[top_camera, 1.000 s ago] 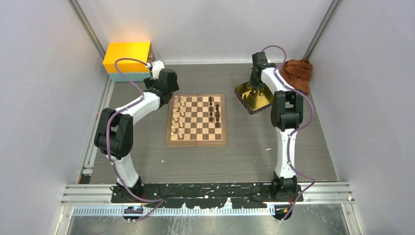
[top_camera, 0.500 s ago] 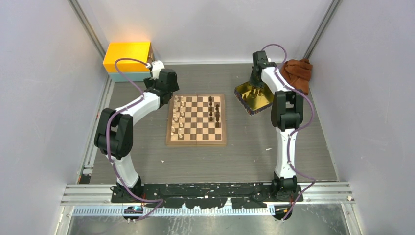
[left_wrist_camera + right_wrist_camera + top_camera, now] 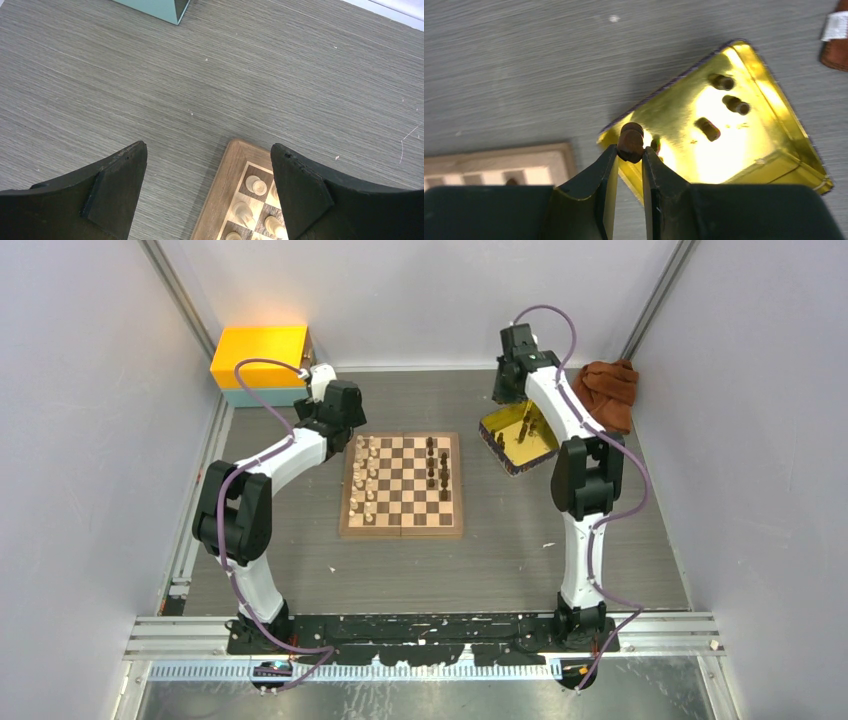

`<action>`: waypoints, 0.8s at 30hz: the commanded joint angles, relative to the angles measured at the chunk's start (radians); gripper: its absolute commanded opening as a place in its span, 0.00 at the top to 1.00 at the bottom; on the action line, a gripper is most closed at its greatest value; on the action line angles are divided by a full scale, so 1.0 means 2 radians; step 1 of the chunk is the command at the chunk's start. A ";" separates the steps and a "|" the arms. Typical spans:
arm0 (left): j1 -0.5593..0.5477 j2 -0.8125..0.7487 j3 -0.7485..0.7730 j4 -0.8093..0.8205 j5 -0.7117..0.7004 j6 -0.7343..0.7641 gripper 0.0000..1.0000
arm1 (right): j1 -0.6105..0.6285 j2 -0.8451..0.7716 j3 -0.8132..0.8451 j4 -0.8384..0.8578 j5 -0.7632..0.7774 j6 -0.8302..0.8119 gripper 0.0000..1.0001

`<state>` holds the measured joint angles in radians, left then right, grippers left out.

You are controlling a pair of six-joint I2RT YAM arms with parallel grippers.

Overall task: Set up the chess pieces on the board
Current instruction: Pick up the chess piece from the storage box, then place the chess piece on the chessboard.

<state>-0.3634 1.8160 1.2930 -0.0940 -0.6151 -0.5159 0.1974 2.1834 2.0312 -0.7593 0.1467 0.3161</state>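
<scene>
Right gripper (image 3: pixel 629 149) clamped on a dark piece (image 3: pixel 630 139), frame centre, above tray (image 3: pixel 734 160). Left gripper (image 3: pixel 209 146) jaws wide apart, holding nothing, over board (image 3: pixel 217 195) corner at lower centre.

Left arm (image 3: pixel 290 455) and right arm (image 3: pixel 575 560): white link shells, black joint housings. One purple cable (image 3: pixel 255 362) loops along each, rising from the black base rail (image 3: pixel 420 628) (white-flecked). Fingers (image 3: pixel 117 185) matte black, wedge-shaped, edges lightly scuffed.

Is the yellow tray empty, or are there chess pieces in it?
Not empty: at least three dark pieces lie in the tray, in the right wrist view.
</scene>
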 commanded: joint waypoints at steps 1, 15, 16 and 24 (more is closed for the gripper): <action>0.003 -0.020 0.014 0.022 -0.002 -0.003 0.06 | 0.038 -0.035 0.037 -0.034 -0.018 -0.013 0.99; 0.003 -0.035 0.006 0.022 0.002 -0.009 0.06 | 0.114 -0.044 0.026 -0.056 -0.012 -0.027 0.99; 0.003 -0.036 0.006 0.022 0.002 -0.008 0.06 | 0.116 -0.045 0.023 -0.056 -0.011 -0.026 0.99; 0.003 -0.041 0.002 0.022 0.002 -0.007 0.06 | 0.131 -0.045 -0.002 -0.056 -0.021 -0.027 0.99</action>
<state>-0.3634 1.7889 1.2930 -0.0940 -0.6037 -0.5209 0.4416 2.1639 2.0373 -0.8684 0.1188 0.2817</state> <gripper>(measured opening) 0.936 0.276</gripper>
